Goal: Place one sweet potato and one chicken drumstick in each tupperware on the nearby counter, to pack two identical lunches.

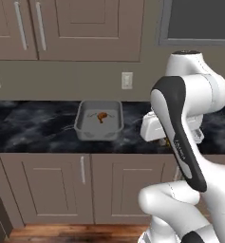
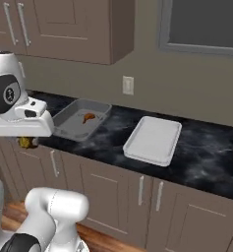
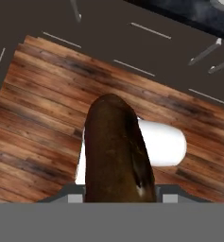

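Note:
A long dark-brown sweet potato (image 3: 116, 151) stands between the fingers of my gripper (image 3: 118, 198), which is shut on it; the fingertips barely show on either side. Seen from the base, the gripper (image 1: 164, 141) (image 2: 27, 142) hangs at the counter's front edge, a bit of the sweet potato (image 2: 25, 143) showing under the hand. On the black counter (image 1: 28, 128) stands the deep grey tupperware (image 1: 98, 121) (image 2: 81, 119) with a chicken drumstick (image 1: 102, 116) (image 2: 88, 117) inside. The whitish tupperware (image 2: 152, 140) lies to its right, nothing in it.
Taupe base cabinets with silver handles (image 1: 82, 170) run under the counter, wall cabinets (image 1: 66, 28) above it. A wall socket (image 2: 128, 84) sits behind the tubs. The hand view looks down on the wooden floor (image 3: 33, 118) in front of the cabinets.

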You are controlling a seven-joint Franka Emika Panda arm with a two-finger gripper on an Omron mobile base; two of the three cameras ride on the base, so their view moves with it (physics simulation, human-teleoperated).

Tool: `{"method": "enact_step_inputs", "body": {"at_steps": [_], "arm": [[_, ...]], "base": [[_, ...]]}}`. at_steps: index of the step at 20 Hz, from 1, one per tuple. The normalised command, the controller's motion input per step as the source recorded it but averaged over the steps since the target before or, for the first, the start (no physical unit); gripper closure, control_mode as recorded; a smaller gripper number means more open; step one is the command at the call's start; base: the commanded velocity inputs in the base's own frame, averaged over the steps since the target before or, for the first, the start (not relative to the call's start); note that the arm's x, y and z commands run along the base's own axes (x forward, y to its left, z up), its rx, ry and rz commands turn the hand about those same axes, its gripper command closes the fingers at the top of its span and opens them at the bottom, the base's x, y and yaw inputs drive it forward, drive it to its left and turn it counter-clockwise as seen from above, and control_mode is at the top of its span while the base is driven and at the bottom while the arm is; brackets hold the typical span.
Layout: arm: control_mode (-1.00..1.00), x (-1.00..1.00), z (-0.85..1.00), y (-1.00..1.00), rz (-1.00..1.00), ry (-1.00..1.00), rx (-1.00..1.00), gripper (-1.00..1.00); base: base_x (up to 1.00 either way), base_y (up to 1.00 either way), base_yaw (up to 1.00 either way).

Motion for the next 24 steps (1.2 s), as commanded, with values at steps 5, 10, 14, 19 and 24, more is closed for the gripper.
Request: {"method": "enact_step_inputs", "body": {"at_steps": [5,10,14,19,24], "arm": [[1.00,0.00,0.00,0.00,0.00,0.00,0.00,1.00],[1.00,0.00,0.00,0.00,0.00,0.00,0.00,1.00],[1.00,0.00,0.00,0.00,0.00,0.00,0.00,1.00],[1.00,0.00,0.00,0.00,0.00,0.00,0.00,1.00],[1.00,0.00,0.00,0.00,0.00,0.00,0.00,1.00]], "base": [[0.26,0.90,-0.19],[0.00,0.56,-0.62],[0.03,0.49,-0.64],[0.32,0.86,-0.31],[0.63,0.47,0.00]]}}
